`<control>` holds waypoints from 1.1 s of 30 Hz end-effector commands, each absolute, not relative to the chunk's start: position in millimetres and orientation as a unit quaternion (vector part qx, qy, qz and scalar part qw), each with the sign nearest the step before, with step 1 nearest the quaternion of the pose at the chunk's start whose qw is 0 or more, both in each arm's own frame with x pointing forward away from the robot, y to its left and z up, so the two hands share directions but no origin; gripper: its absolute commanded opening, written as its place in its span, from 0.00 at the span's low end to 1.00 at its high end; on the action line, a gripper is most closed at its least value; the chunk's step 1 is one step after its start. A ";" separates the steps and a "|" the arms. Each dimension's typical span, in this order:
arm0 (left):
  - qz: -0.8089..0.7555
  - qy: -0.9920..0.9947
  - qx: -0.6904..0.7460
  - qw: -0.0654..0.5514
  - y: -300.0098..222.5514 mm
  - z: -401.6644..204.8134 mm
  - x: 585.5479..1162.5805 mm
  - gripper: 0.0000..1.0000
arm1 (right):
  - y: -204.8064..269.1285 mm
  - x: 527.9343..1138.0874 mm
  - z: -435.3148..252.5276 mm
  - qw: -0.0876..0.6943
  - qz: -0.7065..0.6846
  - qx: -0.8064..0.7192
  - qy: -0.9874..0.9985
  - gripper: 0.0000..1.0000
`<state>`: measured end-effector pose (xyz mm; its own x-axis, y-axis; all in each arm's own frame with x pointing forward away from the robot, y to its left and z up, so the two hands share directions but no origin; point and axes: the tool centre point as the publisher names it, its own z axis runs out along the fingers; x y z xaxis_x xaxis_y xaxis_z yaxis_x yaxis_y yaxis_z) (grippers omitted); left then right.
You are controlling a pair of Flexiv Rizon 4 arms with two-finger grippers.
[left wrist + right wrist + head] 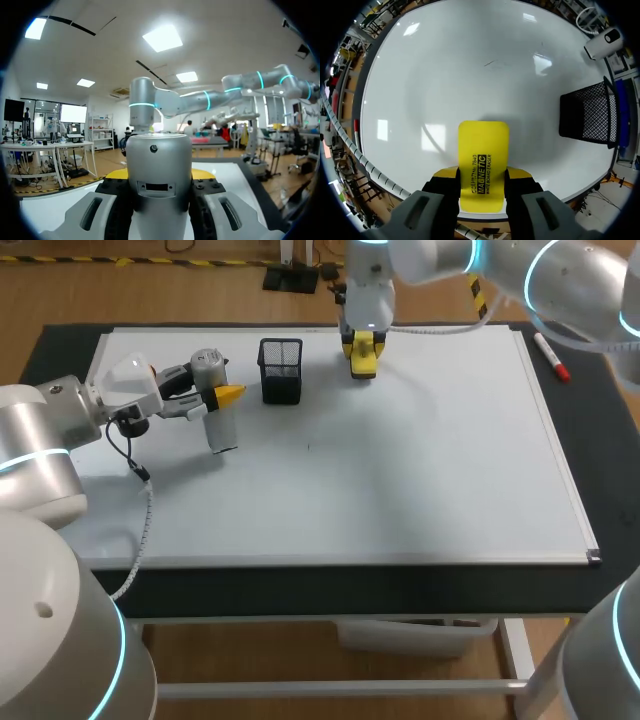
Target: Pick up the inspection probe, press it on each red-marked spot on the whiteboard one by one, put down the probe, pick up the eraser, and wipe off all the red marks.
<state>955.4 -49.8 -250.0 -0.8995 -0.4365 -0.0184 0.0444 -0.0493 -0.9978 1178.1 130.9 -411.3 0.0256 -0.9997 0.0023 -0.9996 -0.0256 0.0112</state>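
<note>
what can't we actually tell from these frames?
- Red marks: the head view shows only one faint fleck on the whiteboard, too small to tell its colour.
- Probe tip: the left wrist view shows only the inspection probe barrel; its tip is out of sight.
- Board contact: the head view shows the right gripper's eraser from above, so contact is unclear.
- Basket contents: hidden by its dark mesh.

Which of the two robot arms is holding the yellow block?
The right arm: its fingers clasp the flat yellow eraser at the whiteboard's far edge, beside the black mesh basket. The left arm's fingers hold a silver cylindrical probe instead.
</note>
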 end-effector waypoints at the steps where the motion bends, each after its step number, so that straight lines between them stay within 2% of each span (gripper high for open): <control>1: -0.710 0.668 -0.146 0.170 -49.3 -249.7 955.1 0.00 | 131.6 1186.8 -414.4 0.019 -0.009 0.713 -0.701 0.00; 33: -0.710 0.668 -0.146 0.170 -49.3 -249.7 955.1 0.00 | 130.0 1190.7 -426.8 0.022 -0.012 0.708 -0.705 0.00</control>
<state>955.4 -49.8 -250.0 -0.8995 -0.4366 -0.0184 0.0444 -0.0494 -0.9978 1186.7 128.3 -427.2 0.0018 -1.0000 0.0070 -0.9992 -0.0015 0.0404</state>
